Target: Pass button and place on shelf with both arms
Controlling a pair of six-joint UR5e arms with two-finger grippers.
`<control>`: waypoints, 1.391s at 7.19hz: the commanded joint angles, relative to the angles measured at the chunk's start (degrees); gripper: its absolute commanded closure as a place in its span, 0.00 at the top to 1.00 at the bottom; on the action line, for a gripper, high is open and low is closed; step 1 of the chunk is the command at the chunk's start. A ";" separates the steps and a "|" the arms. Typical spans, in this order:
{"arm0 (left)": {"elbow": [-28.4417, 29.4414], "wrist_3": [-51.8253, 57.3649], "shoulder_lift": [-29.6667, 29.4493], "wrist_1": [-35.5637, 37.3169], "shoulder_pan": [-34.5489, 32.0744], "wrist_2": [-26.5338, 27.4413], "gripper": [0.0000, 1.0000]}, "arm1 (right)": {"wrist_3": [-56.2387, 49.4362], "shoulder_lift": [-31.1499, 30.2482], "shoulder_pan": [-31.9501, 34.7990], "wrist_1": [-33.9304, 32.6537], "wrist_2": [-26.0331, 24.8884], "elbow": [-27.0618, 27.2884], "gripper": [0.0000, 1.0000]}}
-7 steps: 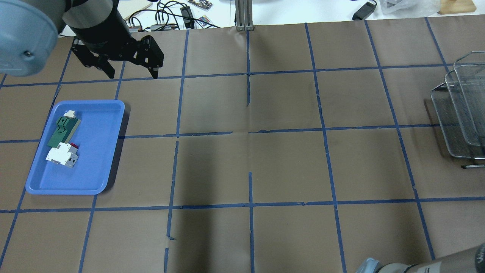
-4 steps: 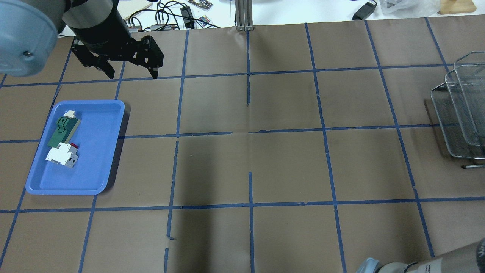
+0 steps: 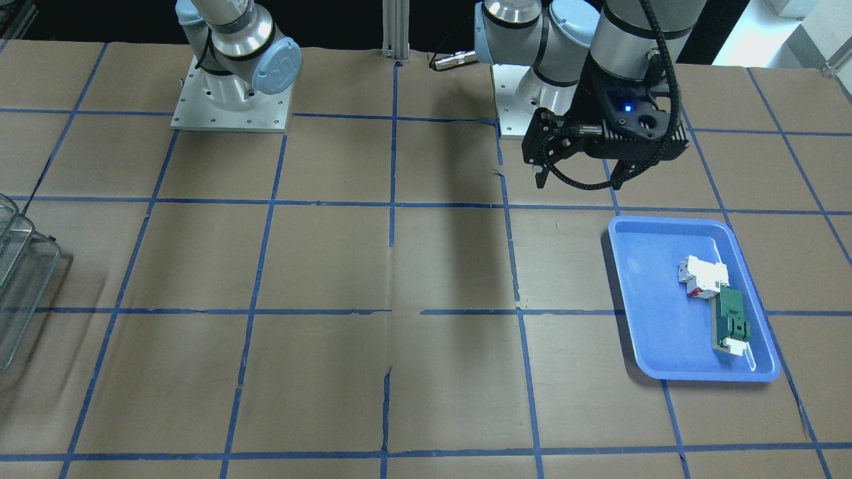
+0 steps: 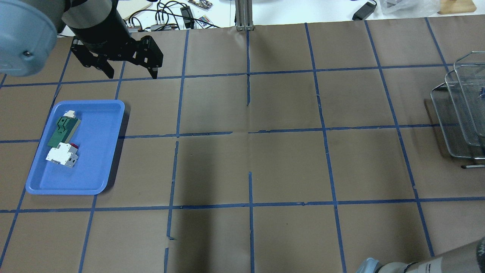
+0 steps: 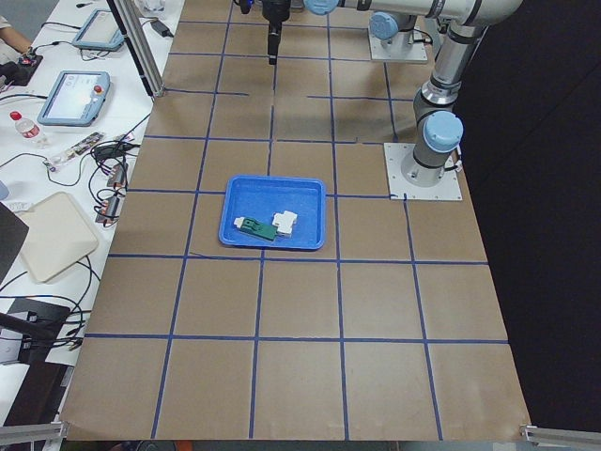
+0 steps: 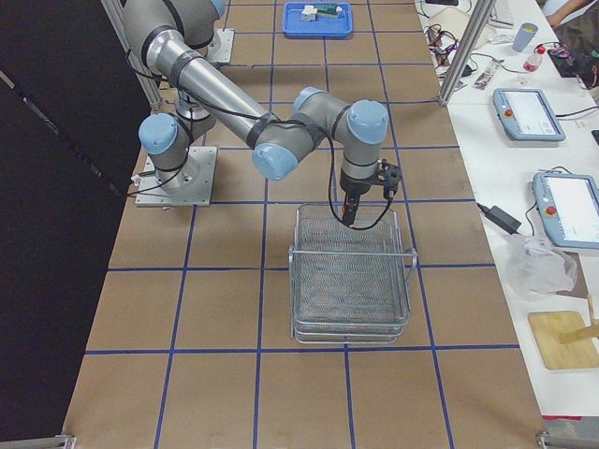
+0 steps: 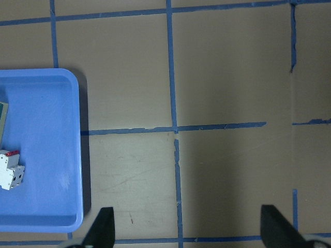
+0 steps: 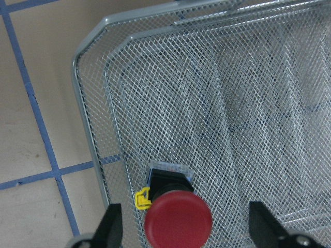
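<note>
The button (image 8: 178, 219), red cap up, lies on the mesh of the shelf (image 8: 217, 98), near the middle of the tier's edge. My right gripper (image 8: 187, 223) is open; its fingers stand on either side of the button without touching it. In the exterior right view the right gripper (image 6: 349, 217) hangs over the far edge of the shelf (image 6: 351, 281). My left gripper (image 4: 130, 74) is open and empty, high above the table beyond the blue tray (image 4: 96, 151). The shelf (image 4: 454, 125) also shows at the overhead view's right edge.
The blue tray holds a white-and-red block (image 4: 60, 156) and a flat green-and-white part (image 4: 60, 131). Brown paper with blue tape lines covers the table. Cables and tablets lie past the table's far edge. The right arm's link (image 4: 435, 263) crosses the lower right corner.
The left gripper stays where it was, open. The right arm's link at the lower right edge of the overhead view has shifted slightly. The tray's parts have not moved.
</note>
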 commanded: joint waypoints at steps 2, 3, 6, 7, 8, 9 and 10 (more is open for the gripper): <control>0.00 -0.05 0.00 -0.03 0.00 0.07 1.00 | 0.05 -7.29 1.22 11.21 0.59 -0.63 1.00; 0.00 -0.05 0.00 -0.04 0.00 -0.02 1.00 | 1.27 -11.42 6.10 14.22 0.60 0.16 1.00; 0.09 -0.22 0.09 -0.30 1.49 -2.21 1.00 | 11.45 -23.20 25.00 14.51 0.42 12.06 1.00; 0.09 -0.13 0.18 -0.82 1.41 -2.04 1.00 | 11.92 -27.07 29.05 14.17 0.59 16.82 1.00; 0.09 0.65 0.09 -0.30 1.84 -2.04 1.00 | 12.18 -28.94 32.57 14.07 0.77 18.87 1.00; 0.00 0.66 0.09 -0.39 1.85 -2.04 1.00 | 12.53 -29.65 34.17 14.25 0.51 18.45 1.00; 0.00 0.66 0.09 -0.04 1.94 -1.87 1.00 | 12.88 -29.83 34.54 14.60 0.68 17.84 1.00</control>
